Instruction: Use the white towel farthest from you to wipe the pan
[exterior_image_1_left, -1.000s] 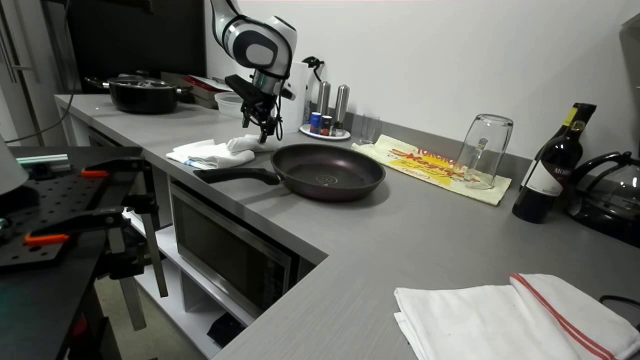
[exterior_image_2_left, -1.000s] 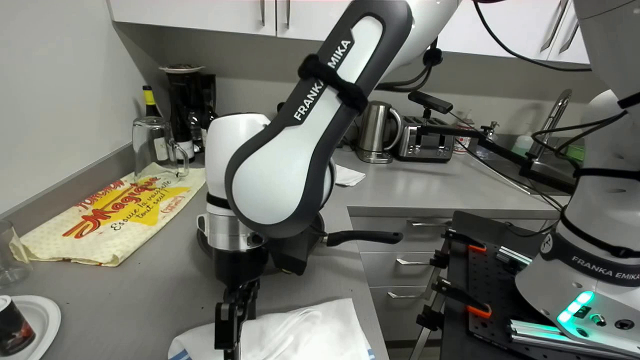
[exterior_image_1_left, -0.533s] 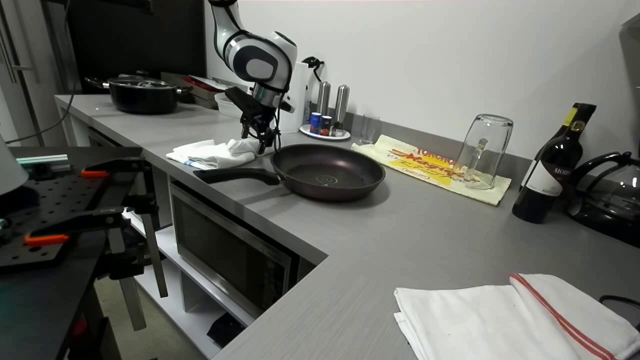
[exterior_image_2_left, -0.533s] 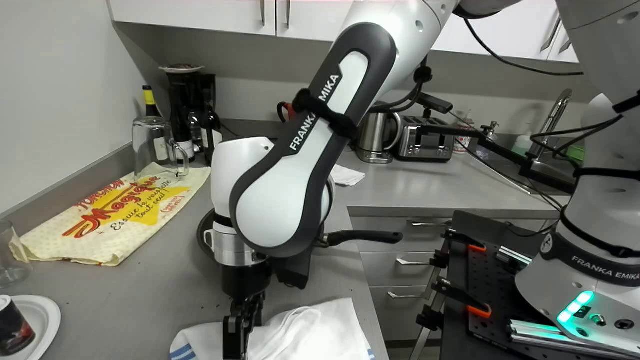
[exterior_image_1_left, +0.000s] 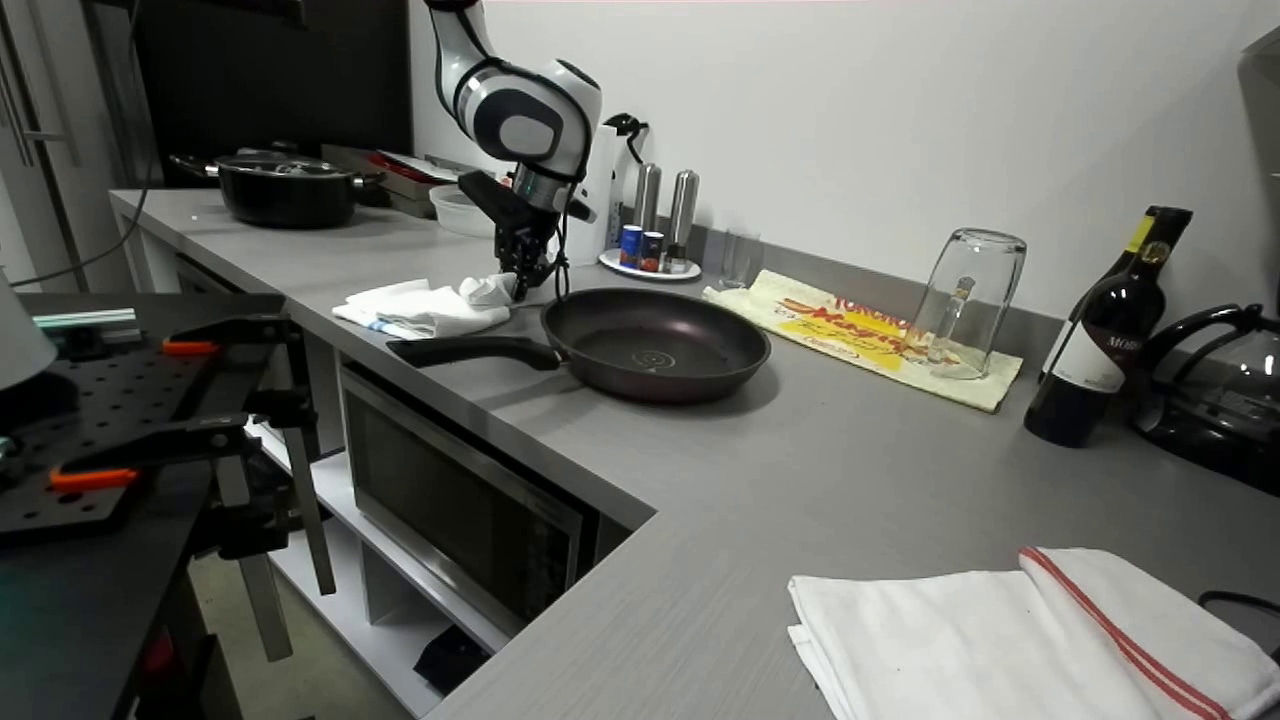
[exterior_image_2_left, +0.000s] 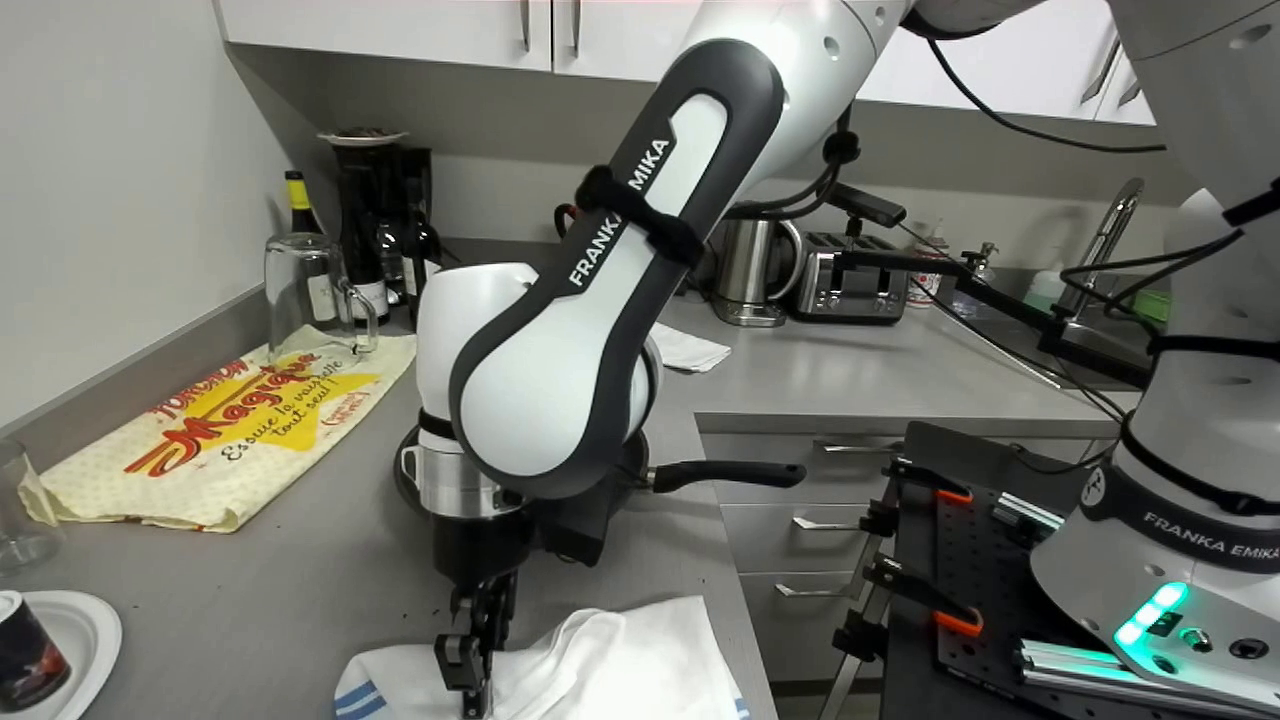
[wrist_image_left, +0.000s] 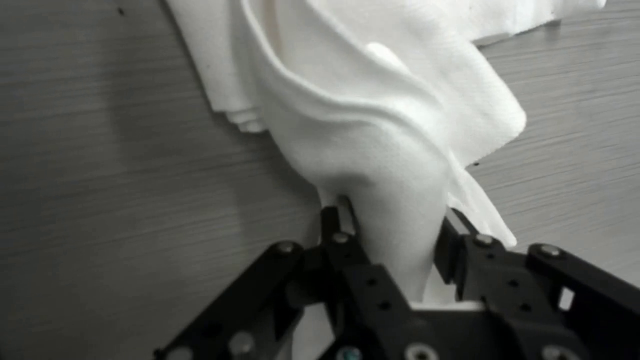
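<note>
Gripper (wrist_image_left: 397, 220) pointing down, we have a bunched fold of the blue-striped white towel (exterior_image_2_left: 640, 665) caught between the two fingers (wrist_image_left: 354, 260); in the wrist view that fold fills the gap, so we call the gripper closed around it, though how firmly it squeezes we cannot tell. Most of the towel lies rumpled on the gray tabletop (exterior_image_1_left: 820, 490) (blue stripes show at two of its edges in an exterior view). Just beside the towel, yet apart from it, the dark frying pan (exterior_image_1_left: 655, 345) sits flat, its black handle (exterior_image_1_left: 480, 348) reaching out past the tabletop's front edge. Well away from both, we see the red-striped white towel (exterior_image_1_left: 1000, 640) folded on the same tabletop. Along the back, the yellow Torchon Magique dish towel (exterior_image_2_left: 230, 440) lies spread out, and a glass mug (exterior_image_2_left: 305, 290) stands on it; near them we find wine bottles (exterior_image_1_left: 1100, 370) and a black-handled glass carafe (exterior_image_1_left: 1225, 400). Nearer our gripper, a white plate (exterior_image_2_left: 105, 640) carries small canisters (exterior_image_1_left: 651, 250). Toward the far end in an exterior view stands a black lidded pot (exterior_image_1_left: 285, 205), and below the tabletop we make out a microwave oven (exterior_image_1_left: 455, 490).
</note>
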